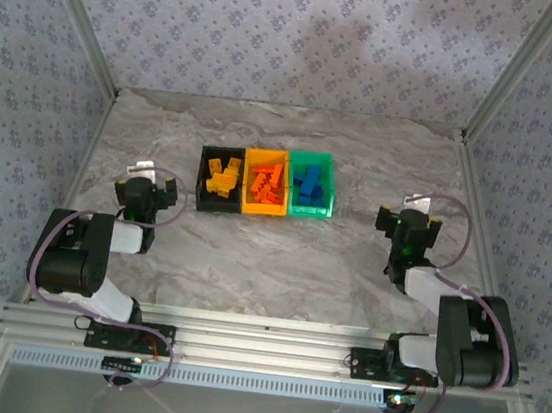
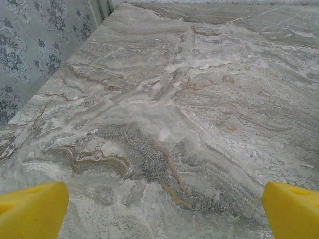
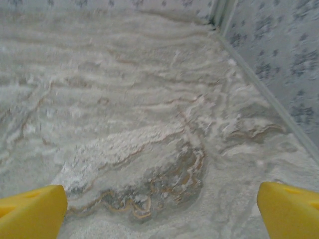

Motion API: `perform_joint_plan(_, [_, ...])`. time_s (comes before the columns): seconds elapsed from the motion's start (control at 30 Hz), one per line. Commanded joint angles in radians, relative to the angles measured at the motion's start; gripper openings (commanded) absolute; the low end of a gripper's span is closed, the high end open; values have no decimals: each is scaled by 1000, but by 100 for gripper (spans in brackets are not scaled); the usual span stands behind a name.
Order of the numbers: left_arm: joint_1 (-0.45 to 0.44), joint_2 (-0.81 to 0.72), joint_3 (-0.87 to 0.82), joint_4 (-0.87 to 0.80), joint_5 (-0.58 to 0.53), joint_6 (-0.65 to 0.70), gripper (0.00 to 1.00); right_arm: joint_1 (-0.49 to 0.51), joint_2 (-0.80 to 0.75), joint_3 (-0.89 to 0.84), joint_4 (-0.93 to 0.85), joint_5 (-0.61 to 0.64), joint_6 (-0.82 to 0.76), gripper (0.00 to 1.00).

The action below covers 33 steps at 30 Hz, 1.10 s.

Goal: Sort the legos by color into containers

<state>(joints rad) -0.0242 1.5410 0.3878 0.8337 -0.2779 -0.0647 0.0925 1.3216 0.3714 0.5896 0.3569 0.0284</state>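
Observation:
Three joined bins stand in a row mid-table in the top view. The black bin [image 1: 204, 170] holds yellow-orange legos [image 1: 223, 177]. The yellow-orange bin [image 1: 246, 203] holds orange-red legos [image 1: 266, 184]. The green bin [image 1: 330, 188] holds blue legos [image 1: 309, 185]. My left gripper [image 1: 153, 189] sits left of the bins, folded back near its base. In the left wrist view it [image 2: 164, 211] is open over bare marble, yellow fingertips [image 2: 32, 209] wide apart. My right gripper [image 1: 410, 223] is in motion right of the bins. In its wrist view it [image 3: 162, 211] is open with nothing between the fingertips [image 3: 291, 211].
The marble table [image 1: 280, 257] is bounded by patterned walls with metal frame posts on the left [image 1: 77, 21] and right [image 1: 519, 70]. An aluminium rail [image 1: 258, 350] runs along the near edge under both arm bases.

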Motion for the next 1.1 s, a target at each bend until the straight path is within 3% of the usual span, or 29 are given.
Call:
perform_joint_plan(0.0, [6,-7,-3,34,-12,-11,99,-44,93,-46,263,-129,-75,100])
perform_joint_plan(0.1, [6,-8,-3,34,-11,-12,100,-79,223,-62,415,-190,-62,100])
perform_joint_plan(0.13, [6,-7,-3,35,-11,-12,100,-81,222,-41,377,-209,-66,100])
perform_joint_plan(0.17, [6,-8,-3,34,-11,-13,100,-90,194,10,221,-244,-63,100])
perform_joint_plan(0.23, [6,-8,-3,34,-10,-11,100,-133,209,5,268,-321,-38,100])
perform_joint_plan(1.07, [0,-4,2,30,17,6,100,-122,202,14,236,-303,-45,100])
